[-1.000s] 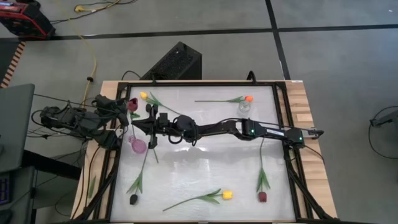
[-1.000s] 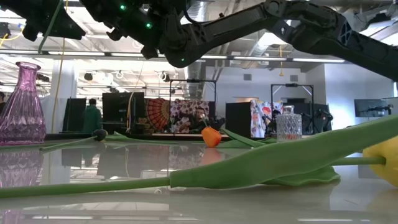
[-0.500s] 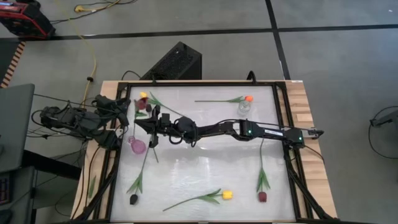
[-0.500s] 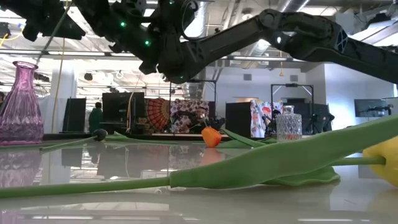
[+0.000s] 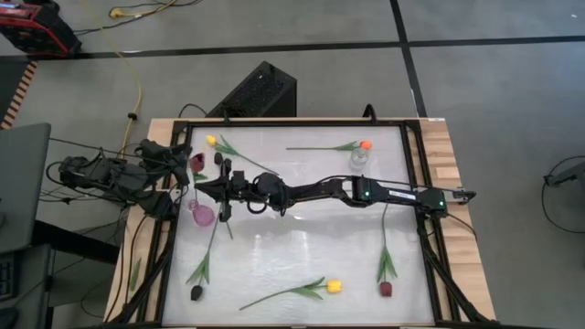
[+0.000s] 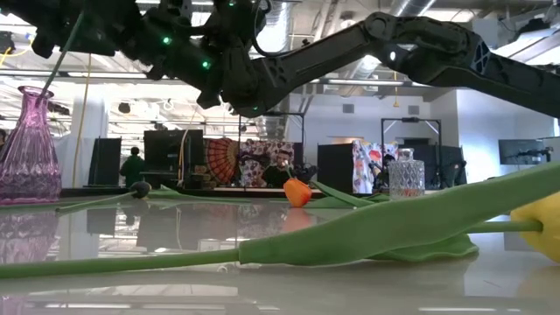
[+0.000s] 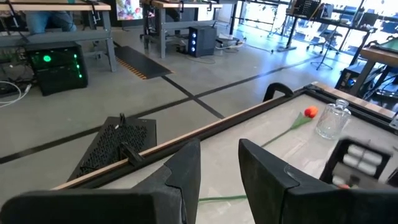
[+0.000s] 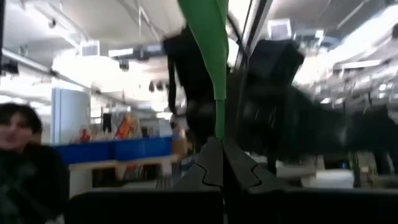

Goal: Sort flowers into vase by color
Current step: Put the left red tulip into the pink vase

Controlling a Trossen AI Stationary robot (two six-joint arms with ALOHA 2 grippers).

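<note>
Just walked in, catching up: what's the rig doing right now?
Flower sorting, mid-carry. The right arm reaches across the table; its right pincer is shut on the stem of a maroon tulip, holding it in the air next to the purple vase. The left pincer waits at the table's left edge, holding nothing. A clear vase stands at the far side, and other tulips lie loose on the table.

One maroon tulip (image 5: 196, 161) hangs stem-down over the pink vase (image 5: 202, 215); five other tulips lie flat on the table.
</note>
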